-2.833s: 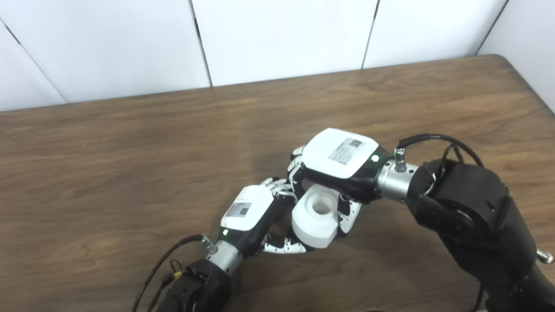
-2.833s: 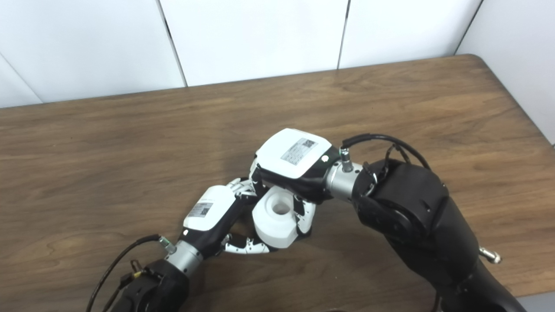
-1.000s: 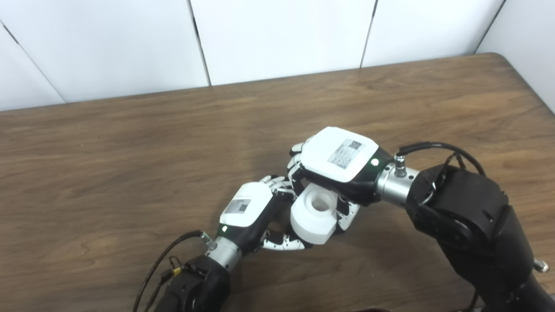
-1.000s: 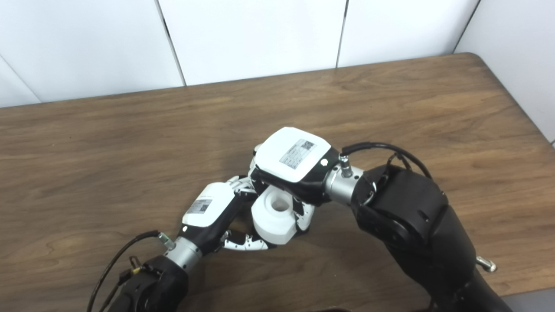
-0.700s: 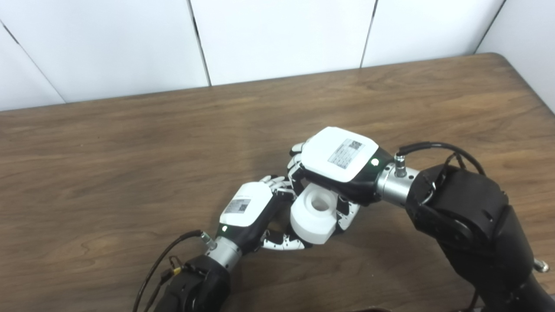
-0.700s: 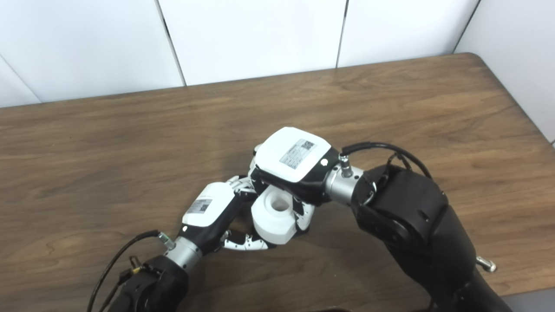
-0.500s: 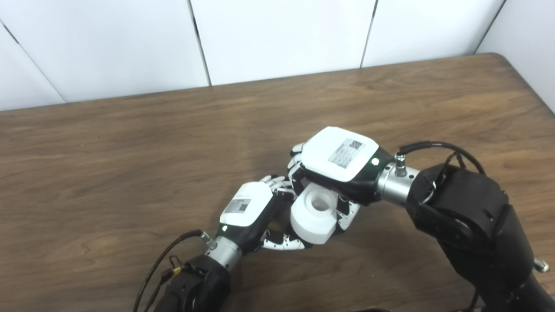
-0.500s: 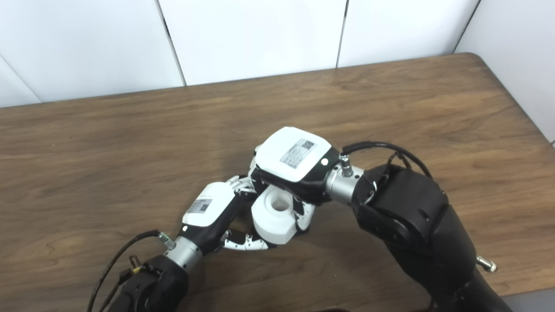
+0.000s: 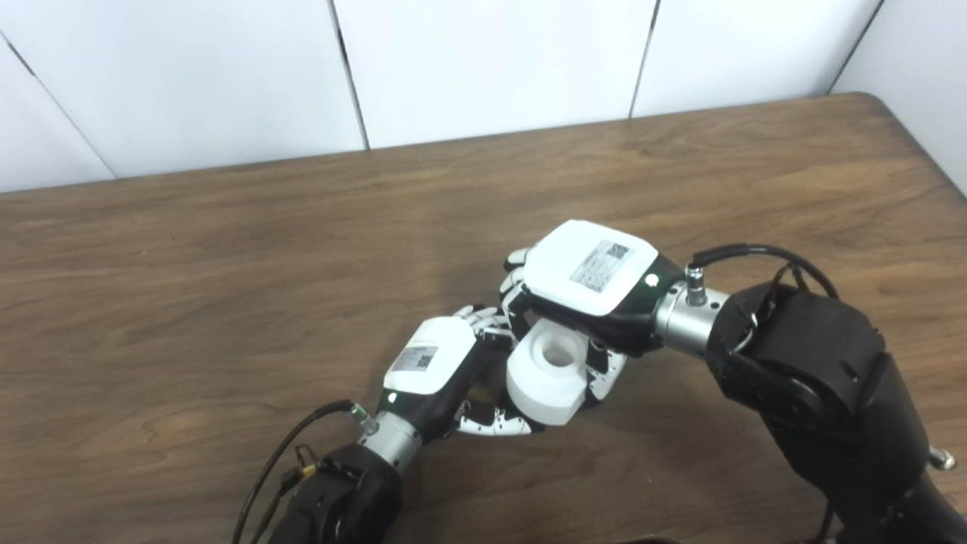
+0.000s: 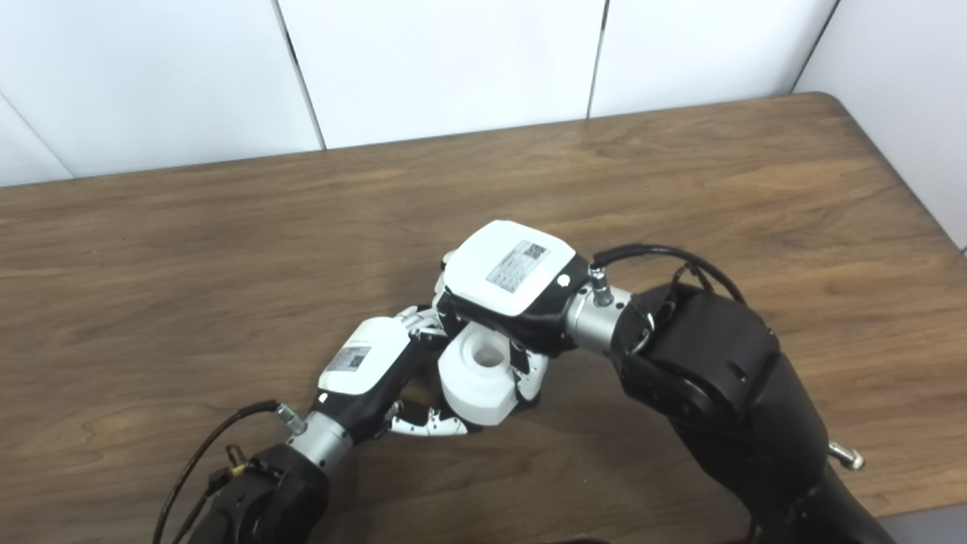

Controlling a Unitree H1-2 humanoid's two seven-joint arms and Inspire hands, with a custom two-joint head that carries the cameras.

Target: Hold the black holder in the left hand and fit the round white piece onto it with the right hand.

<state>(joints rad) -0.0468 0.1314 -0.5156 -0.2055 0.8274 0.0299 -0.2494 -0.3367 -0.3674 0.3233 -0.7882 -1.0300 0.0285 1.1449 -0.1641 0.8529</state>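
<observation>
The round white piece (image 9: 548, 374), a thick cylinder with a hole in its top, sits low over the table between both hands. My right hand (image 9: 589, 268) covers it from above and behind, its fingers (image 9: 604, 370) closed down the piece's sides. My left hand (image 9: 430, 366) comes in from the lower left, its thumb (image 9: 495, 425) lying along the piece's lower front edge and its fingers curled behind. The black holder is almost wholly hidden under the piece, inside the left hand's curled fingers. How the piece sits on it cannot be seen.
The brown wooden table (image 9: 227, 264) runs wide to the left and back, with its right edge and rounded far corner (image 10: 831, 102) near the white wall panels. Black cables loop off both wrists (image 9: 755, 253).
</observation>
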